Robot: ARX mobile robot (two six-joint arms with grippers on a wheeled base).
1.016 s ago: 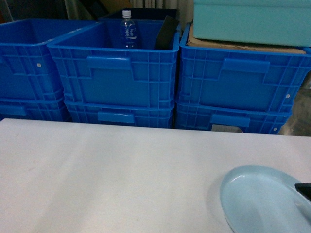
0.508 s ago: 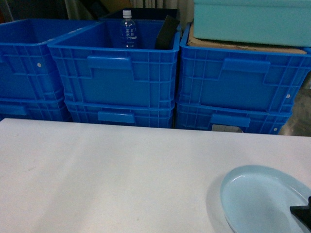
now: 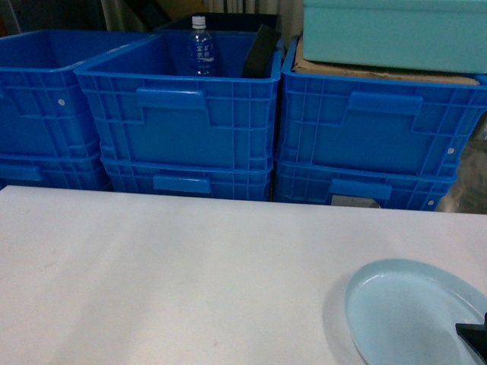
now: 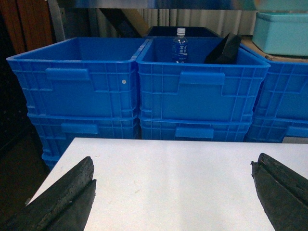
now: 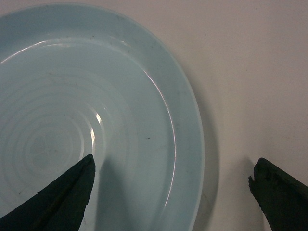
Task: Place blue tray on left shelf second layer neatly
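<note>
The blue tray [image 3: 411,315] is a pale sky-blue round dish lying flat on the white table [image 3: 190,274] at the front right. In the right wrist view my right gripper [image 5: 173,192] is open and straddles the blue tray's [image 5: 86,110] right rim, one finger over the dish and the other over the table. Only a black fingertip [image 3: 473,335] of it shows in the head view. My left gripper [image 4: 173,192] hangs open over bare table with nothing between its fingers. Of the left shelf I can make out no part.
Stacked deep-blue crates [image 3: 179,114] stand just behind the table's far edge. One holds a water bottle [image 3: 200,46] and a black object [image 3: 261,52]. A teal tub [image 3: 392,30] sits on cardboard on the right stack. The table's left edge [image 4: 53,166] drops to dark floor.
In the head view my right gripper's tip has dropped lower along the tray's right edge since a second ago. The tray has not moved.
</note>
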